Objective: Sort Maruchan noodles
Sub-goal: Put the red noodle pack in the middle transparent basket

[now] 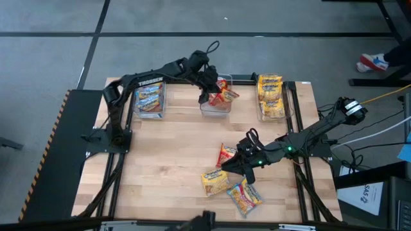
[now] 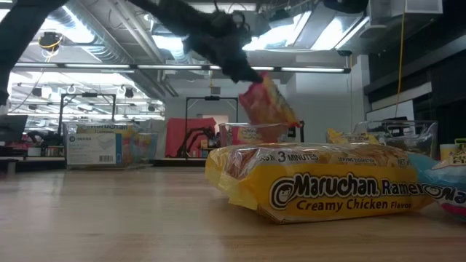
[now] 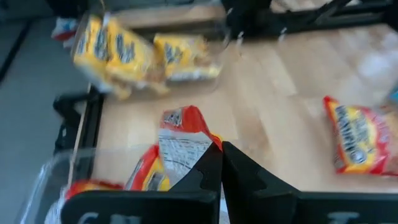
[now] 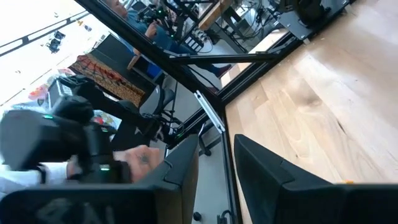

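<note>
My left gripper [image 1: 209, 94] hangs over the middle clear bin [image 1: 216, 108] at the table's far edge, shut on a red Maruchan packet [image 1: 225, 95]. The low view shows that packet [image 2: 266, 99] in the air above the bin [image 2: 251, 133]. Another red packet [image 3: 146, 177] lies in this bin. My right gripper [image 1: 242, 162] is open, high over the near middle of the table, beside a red-orange packet [image 1: 227, 154]. Its wrist view shows nothing between the fingers [image 4: 214, 165]. A yellow packet [image 1: 214, 181] and a pink-blue one [image 1: 244, 197] lie flat near the table's near edge. My left gripper pinches the red packet between its two shut fingers [image 3: 211, 168], at the packet's near edge [image 3: 194, 163]. The fingers slant down from above. The packet sticks out past the fingertips, tilted and lifted clear above the middle bin [image 3: 56, 180].
A clear bin with blue packets [image 1: 149, 100] stands at the far left and one with yellow packets [image 1: 271, 96] at the far right. Bare wood lies between the bins and the loose packets. Black frame rails run along the table's edges. A person's hand [image 4: 140, 158] shows in the room beyond.
</note>
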You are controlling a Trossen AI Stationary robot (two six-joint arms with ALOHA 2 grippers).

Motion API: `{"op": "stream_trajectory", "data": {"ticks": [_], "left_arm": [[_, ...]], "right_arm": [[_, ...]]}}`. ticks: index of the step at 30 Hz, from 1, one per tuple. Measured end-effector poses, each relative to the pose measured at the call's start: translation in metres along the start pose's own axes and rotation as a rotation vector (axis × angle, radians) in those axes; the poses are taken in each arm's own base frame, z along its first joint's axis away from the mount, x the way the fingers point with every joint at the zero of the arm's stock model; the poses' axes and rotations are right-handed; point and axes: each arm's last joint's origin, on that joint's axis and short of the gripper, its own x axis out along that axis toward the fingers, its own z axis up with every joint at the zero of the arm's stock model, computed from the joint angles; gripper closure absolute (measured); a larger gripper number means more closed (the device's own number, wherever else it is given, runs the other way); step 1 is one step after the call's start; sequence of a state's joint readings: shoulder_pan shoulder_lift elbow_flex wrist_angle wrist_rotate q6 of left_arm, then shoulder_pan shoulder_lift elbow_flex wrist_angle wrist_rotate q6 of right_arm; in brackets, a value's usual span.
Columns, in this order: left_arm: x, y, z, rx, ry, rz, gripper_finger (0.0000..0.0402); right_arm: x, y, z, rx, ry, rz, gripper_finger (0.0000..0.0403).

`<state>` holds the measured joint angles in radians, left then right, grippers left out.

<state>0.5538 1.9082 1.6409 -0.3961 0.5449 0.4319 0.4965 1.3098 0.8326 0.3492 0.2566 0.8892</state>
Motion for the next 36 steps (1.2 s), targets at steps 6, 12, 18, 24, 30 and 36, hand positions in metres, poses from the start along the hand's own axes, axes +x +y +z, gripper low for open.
{"op": "stream_trajectory", "data": {"ticks": [6,12,18,24,30,36], "left_arm": [[0.012,0.034,-0.039,-0.16,0.084,0.045,0.0401],[0.017,0.043,-0.053,-0.227,0.144,0.122,0.0401],[0.015,0.042,-0.051,-0.222,0.185,0.211,0.0401],[0.017,0.041,-0.052,-0.273,0.25,0.345,0.0387],[0.013,0.045,-0.055,-0.41,0.24,0.377,0.0366],[-0.003,0.044,-0.044,-0.448,0.186,0.357,0.0347]], "right_arm": [[0.0,0.0,0.0,0.028,-0.004,-0.001,0.0295],[0.0,0.0,0.0,0.028,-0.004,-0.001,0.0295],[0.0,0.0,0.0,0.028,-0.004,-0.002,0.0295],[0.0,0.0,0.0,0.024,-0.003,-0.004,0.0295],[0.0,-0.001,0.0,0.021,0.004,-0.007,0.0295],[0.0,-0.001,-0.001,0.02,0.01,-0.005,0.0295]]}}
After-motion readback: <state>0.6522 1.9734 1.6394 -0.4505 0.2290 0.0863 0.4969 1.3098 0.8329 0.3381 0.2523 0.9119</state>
